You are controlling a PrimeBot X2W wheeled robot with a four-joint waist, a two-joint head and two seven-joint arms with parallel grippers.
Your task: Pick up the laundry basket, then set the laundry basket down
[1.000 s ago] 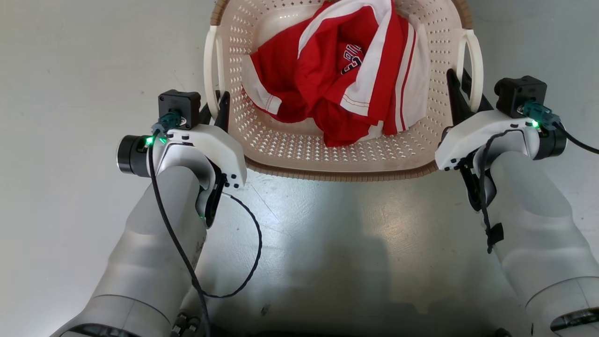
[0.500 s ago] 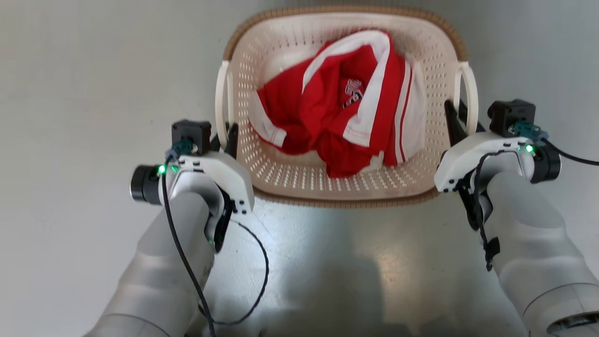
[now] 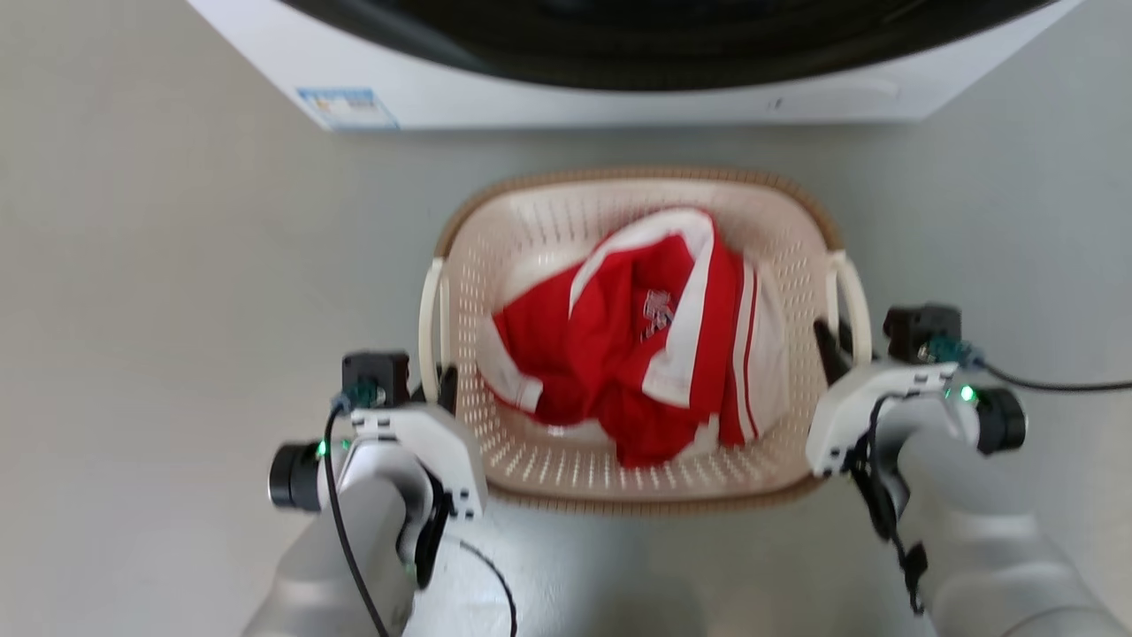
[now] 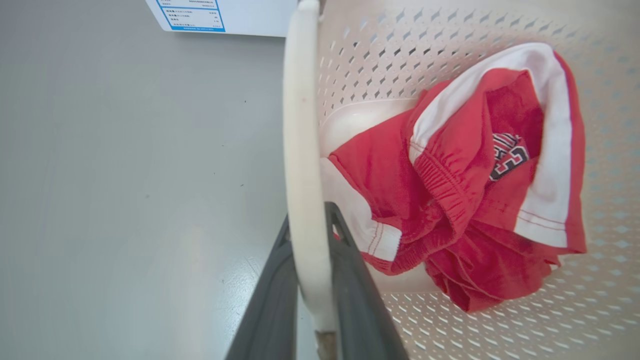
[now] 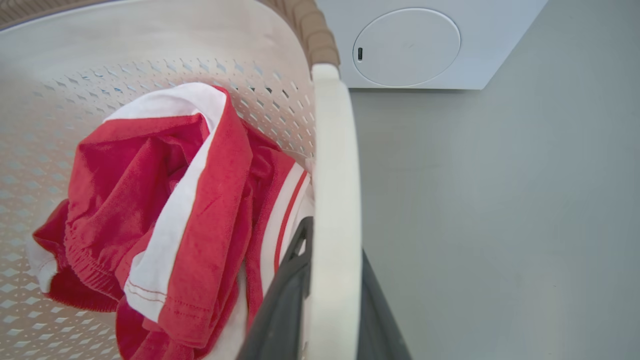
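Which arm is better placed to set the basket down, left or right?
Neither alone: the left gripper is shut on the left handle of the laundry basket, and the right gripper is shut on the right handle, symmetrically. Lowering both together should keep it level.

A white washing machine (image 3: 619, 102) stands on a pale grey floor (image 3: 159, 292). A blue-edged label (image 3: 347, 108) sits at one lower corner of the machine and a round cover (image 5: 407, 47) sits near the other. In front of the machine, apart from it, lies a crumpled red garment (image 3: 619, 354) with white stripes and dark lettering.
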